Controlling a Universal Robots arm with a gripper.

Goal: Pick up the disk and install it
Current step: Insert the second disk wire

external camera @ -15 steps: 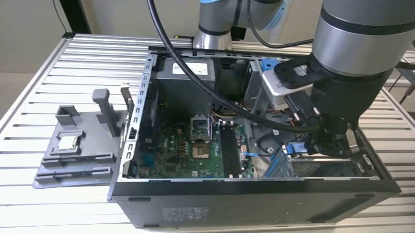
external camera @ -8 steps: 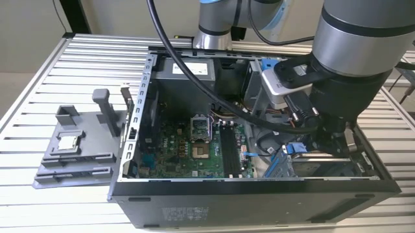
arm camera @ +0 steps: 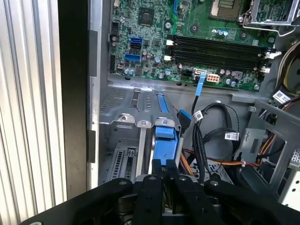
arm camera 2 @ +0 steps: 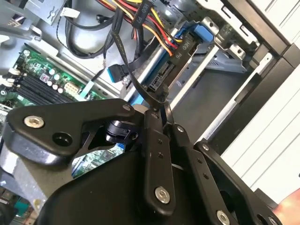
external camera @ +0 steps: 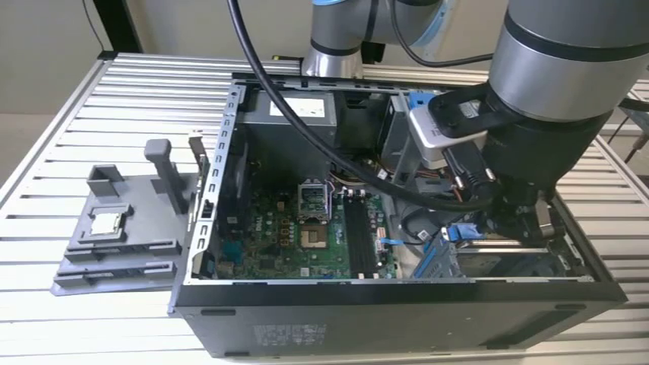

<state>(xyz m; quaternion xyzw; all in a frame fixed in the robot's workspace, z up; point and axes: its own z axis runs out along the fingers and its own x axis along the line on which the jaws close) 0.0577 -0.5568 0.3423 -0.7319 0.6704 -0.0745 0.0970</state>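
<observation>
Blue rails tell me where the disk (arm camera: 165,140) sits: already down in the drive bay at the corner of the open computer case (external camera: 406,300), so by my reading the pick-up is done and only the final seating may remain. My end effector (arm camera: 164,169) has its fingers drawn together just above the disk's end, though I cannot tell whether they pinch its edge. The disk's long axis seems to run along the bay rails toward the motherboard (arm camera: 197,42).

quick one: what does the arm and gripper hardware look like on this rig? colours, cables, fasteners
The arm is a fat silver-grey cylinder with a black band and a black wrist section below it; a light-blue joint cap shows further back. A white-and-grey box is mounted at the wrist, and thick black cables loop off it. The gripper is matte black, with linkage bars and silver screws, seen in both wrist views.
</observation>
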